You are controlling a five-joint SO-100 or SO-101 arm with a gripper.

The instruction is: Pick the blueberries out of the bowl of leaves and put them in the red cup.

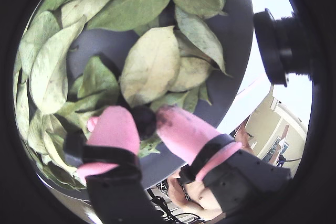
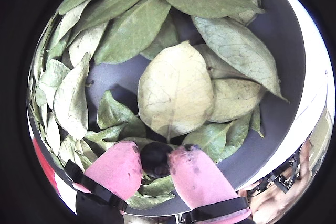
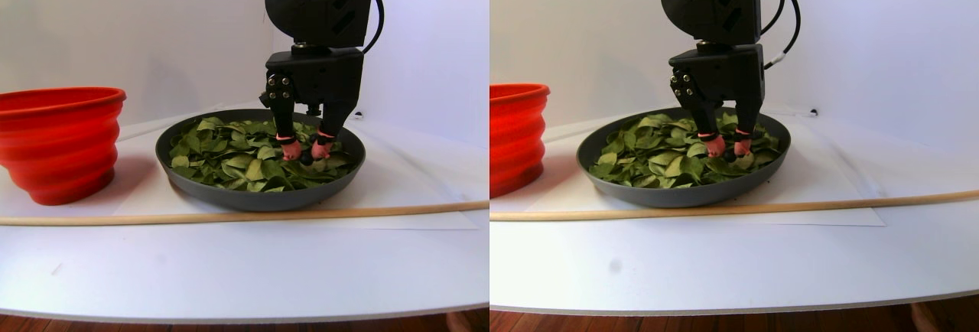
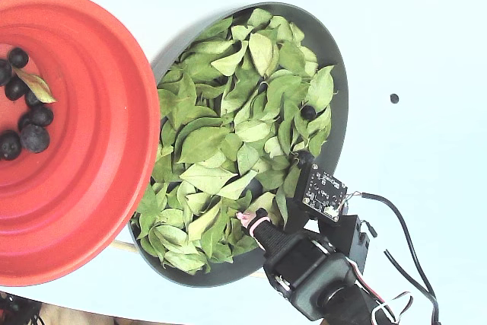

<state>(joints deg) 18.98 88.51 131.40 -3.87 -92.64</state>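
Gripper [image 2: 156,162] — two pink-tipped fingers [image 1: 113,127], lowered into the grey bowl [image 4: 338,66] near its rim on the arm's side. Jaws stood narrowly apart with one dark blueberry [image 1: 144,120] between the tips; in both wrist views the pads looked to touch the berry on either side, so it was judged pinched, though not yet lifted clear of the leaves [image 2: 176,90].

Bowl contents — a loose layer of green and yellowed leaves over most of the floor, with bare grey patches showing. In the fixed view, another blueberry [image 4: 307,112] lay exposed among the leaves toward the right rim, and a smaller dark spot sat near the middle; whether more were buried could not be told.

Red cup [image 4: 68,135] — stood just beside the bowl, on the left in the stereo pair view. It already held several blueberries [image 4: 34,137] and one stray leaf.

Progress, as judged: well under way. Several berries delivered; one in the grip awaiting lift and carry to the cup; at least one more visible in the bowl. A dark speck lay apart on the table [image 4: 426,28].
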